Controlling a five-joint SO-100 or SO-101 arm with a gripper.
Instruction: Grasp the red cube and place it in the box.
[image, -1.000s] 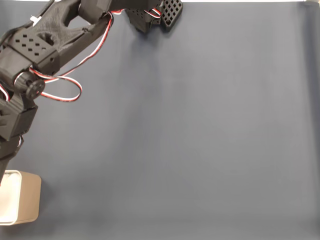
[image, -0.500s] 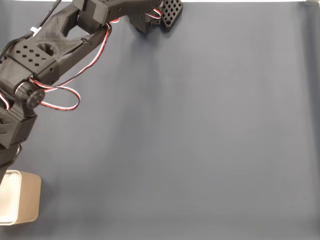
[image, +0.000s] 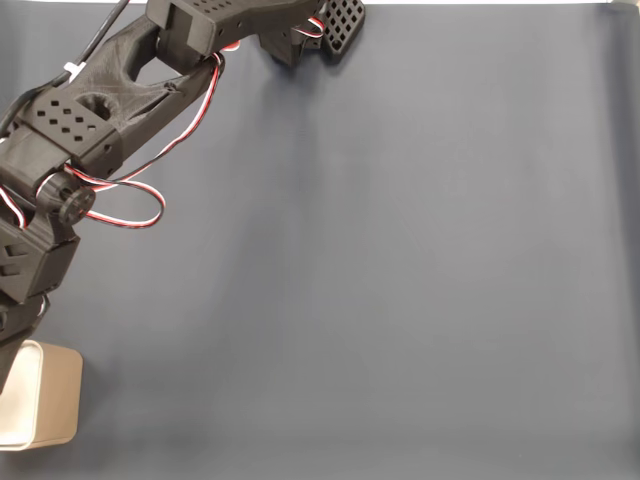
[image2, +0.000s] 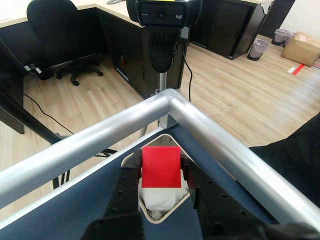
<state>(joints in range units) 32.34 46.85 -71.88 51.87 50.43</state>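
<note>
In the fixed view the arm (image: 100, 110) has swung slightly: its elbow section and the looped red-and-white cable (image: 125, 205) now sit a little lower and further right than half a second ago (and clearly below where they were a second ago), towards the counter's near-left corner.

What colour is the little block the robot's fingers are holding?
Bright red. The cube shows best in the wrist view, clamped in the gripper.
</note>
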